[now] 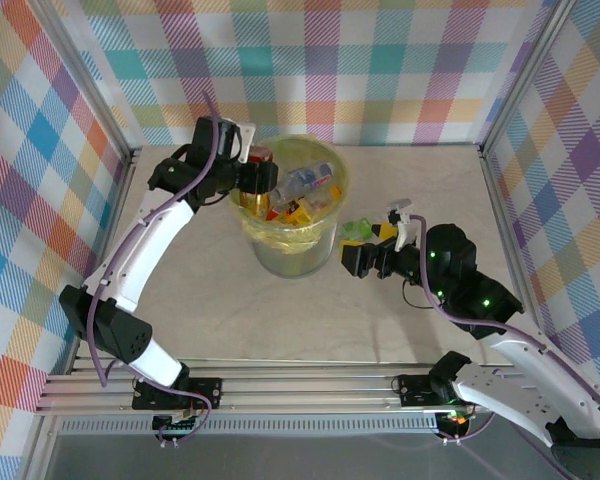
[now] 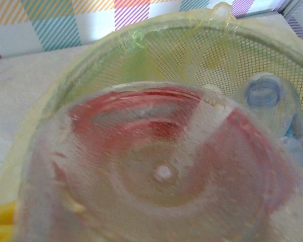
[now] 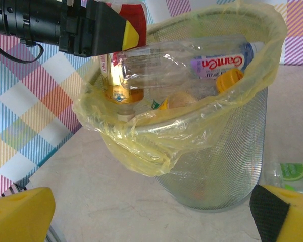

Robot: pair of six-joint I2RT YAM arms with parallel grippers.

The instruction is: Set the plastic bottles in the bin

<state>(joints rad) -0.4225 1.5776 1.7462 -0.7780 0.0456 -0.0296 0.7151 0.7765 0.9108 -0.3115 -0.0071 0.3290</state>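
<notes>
1. Top external: my left gripper [image 1: 246,175] hangs over the far-left rim of the bin [image 1: 280,258], with a red-labelled bottle [image 1: 261,155] at its fingers, above the bin's mouth. From here I cannot tell whether the claw pinches the bottle or has let it go. The bin is heaped with bottles, and a clear blue-labelled bottle [image 1: 305,183] lies across the top. My right gripper [image 1: 366,250] sits high over the table [image 1: 230,310], just right of the bin, with a green-labelled bottle [image 1: 358,230] just beside it.
2. Left wrist: the red-labelled bottle's clear base is right up against the lens, with the bin's lined rim behind it. The grip itself I cannot judge here.
3. Right wrist: the yellow pads [image 3: 20,214] stand wide apart with nothing between them. The green-labelled bottle lies at the right edge, near the bin's mesh wall. I judge it empty: light, thin-walled, slick and prone to roll. I would take it across the labelled middle, squeezing gently.
</notes>
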